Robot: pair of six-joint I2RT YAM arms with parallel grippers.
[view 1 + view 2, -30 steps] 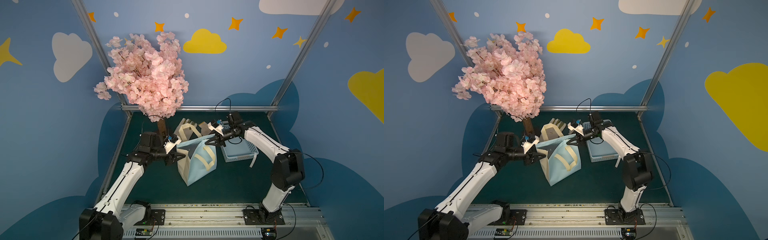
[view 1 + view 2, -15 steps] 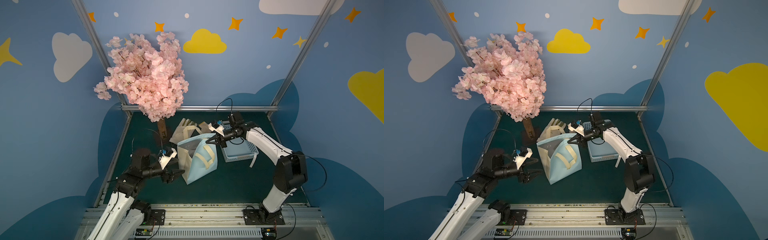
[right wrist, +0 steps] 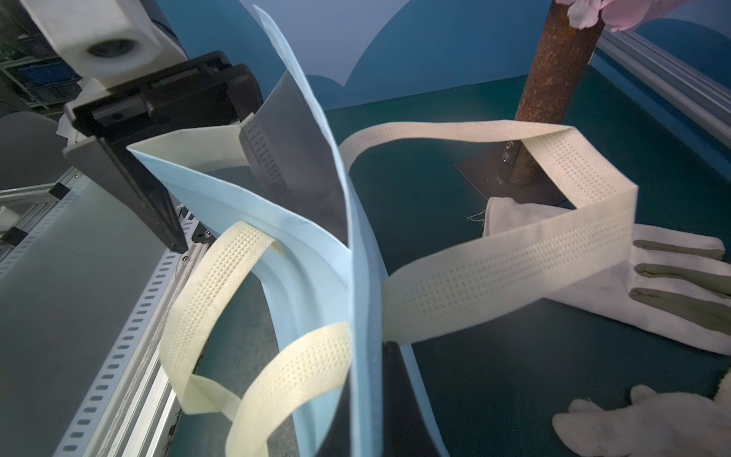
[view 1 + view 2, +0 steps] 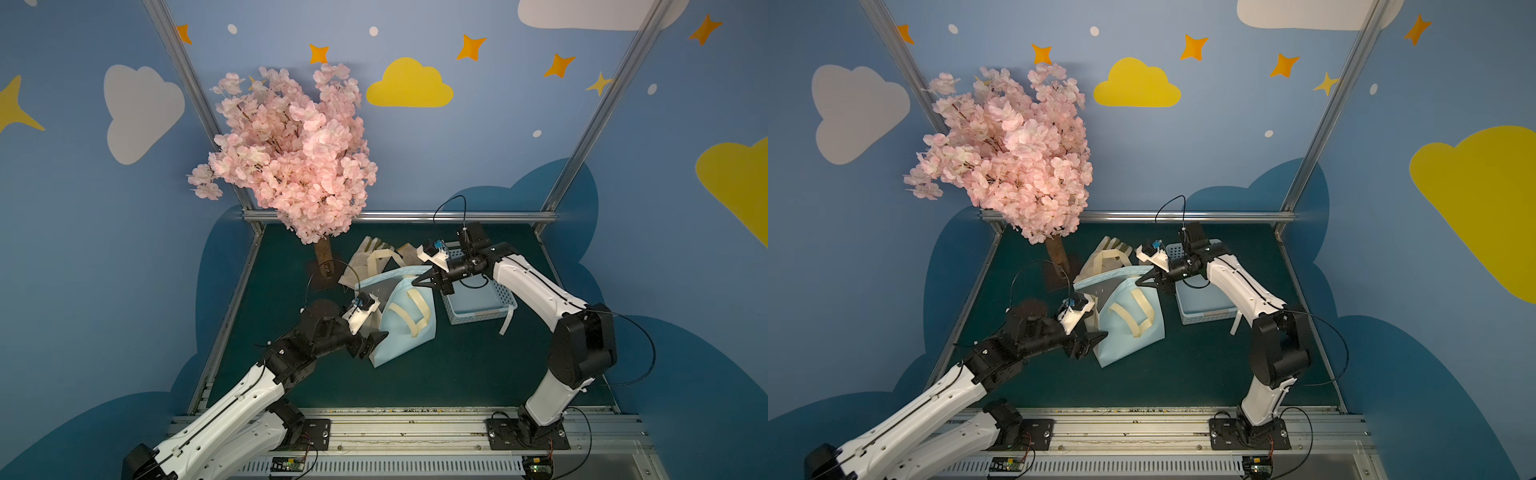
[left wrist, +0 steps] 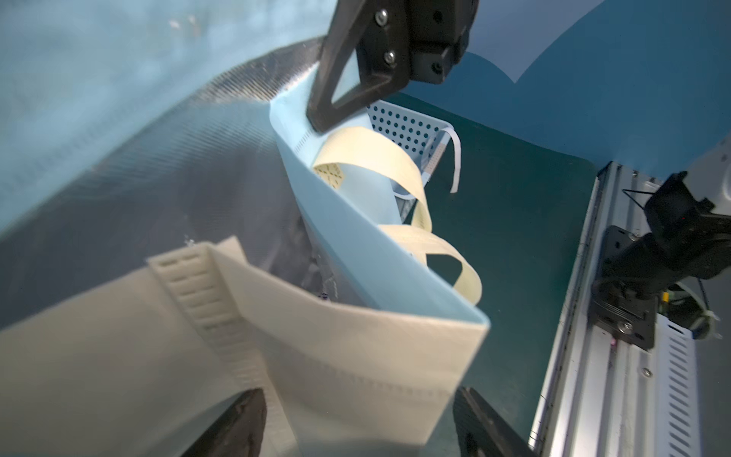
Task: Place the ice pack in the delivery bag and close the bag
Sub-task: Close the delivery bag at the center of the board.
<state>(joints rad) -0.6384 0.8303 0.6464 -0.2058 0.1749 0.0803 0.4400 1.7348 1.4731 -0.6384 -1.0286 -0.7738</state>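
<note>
The delivery bag [image 4: 409, 328] [image 4: 1133, 328] stands mid-table, light blue with cream handles, its mouth pulled open and the silver lining [image 5: 178, 166] showing. My right gripper [image 4: 415, 281] [image 4: 1140, 282] [image 3: 366, 356] is shut on the bag's far rim and holds it up. My left gripper [image 4: 372, 343] [image 4: 1090, 343] [image 5: 358, 391] is open at the bag's near left corner, its fingers either side of the cream side panel [image 5: 336, 356] with nothing pinched. The ice pack shows in no view; the bag's dark bottom is too blurred to read.
A light blue perforated basket [image 4: 478, 307] [image 4: 1204, 305] sits right of the bag, under my right arm. Beige gloves [image 4: 370, 249] [image 3: 652, 285] lie behind the bag. The pink blossom tree's trunk [image 4: 324, 257] stands at the back left. A metal rail [image 4: 395, 424] runs along the front.
My left gripper let go at the bag's left rim, opened, and drew back toward the front, ending low beside the bag. The right gripper closed on the far rim and stayed put.
</note>
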